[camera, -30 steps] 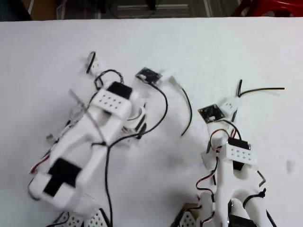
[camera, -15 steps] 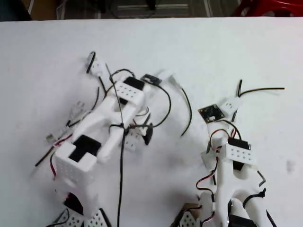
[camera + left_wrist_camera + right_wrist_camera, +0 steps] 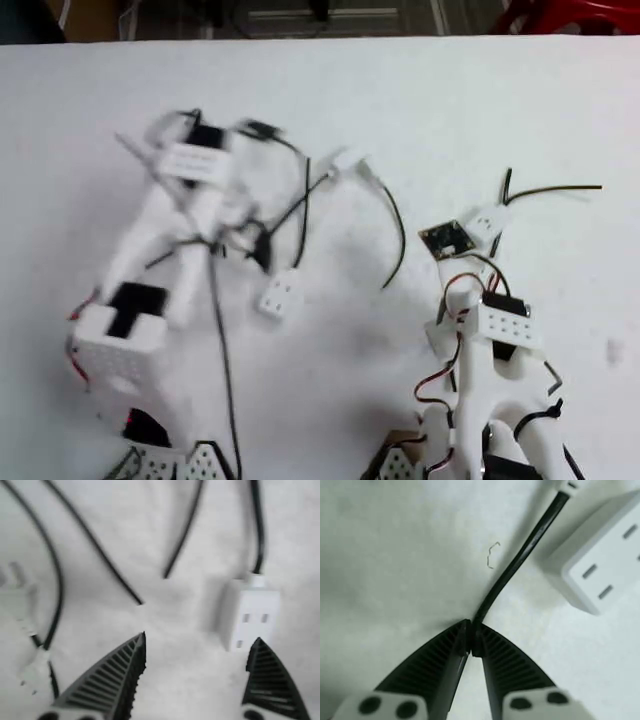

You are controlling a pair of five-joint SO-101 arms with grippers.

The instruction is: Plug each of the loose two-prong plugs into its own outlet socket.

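In the left wrist view my left gripper (image 3: 200, 640) is open over the table, with a white outlet socket (image 3: 247, 615) lying just beyond its fingertips and a blurred white plug (image 3: 20, 600) off to one side. In the high view a white socket (image 3: 282, 294) lies mid-table beside the left arm (image 3: 170, 210). A loose two-prong plug (image 3: 350, 160) with a black lead lies farther back. My right gripper (image 3: 471, 627) is shut on the end of a black cable (image 3: 520, 555), next to another white socket (image 3: 600, 565) (image 3: 487, 222).
Black leads (image 3: 398, 235) curl across the middle of the table between the arms. A longer cable (image 3: 560, 188) runs off to the right behind the right arm (image 3: 490, 340). Bare white tabletop (image 3: 560, 100) spreads at the back.
The left arm has swung left and toward the back of the table, dragging cables with it; a white socket now lies uncovered mid-table. The right arm has stayed still.
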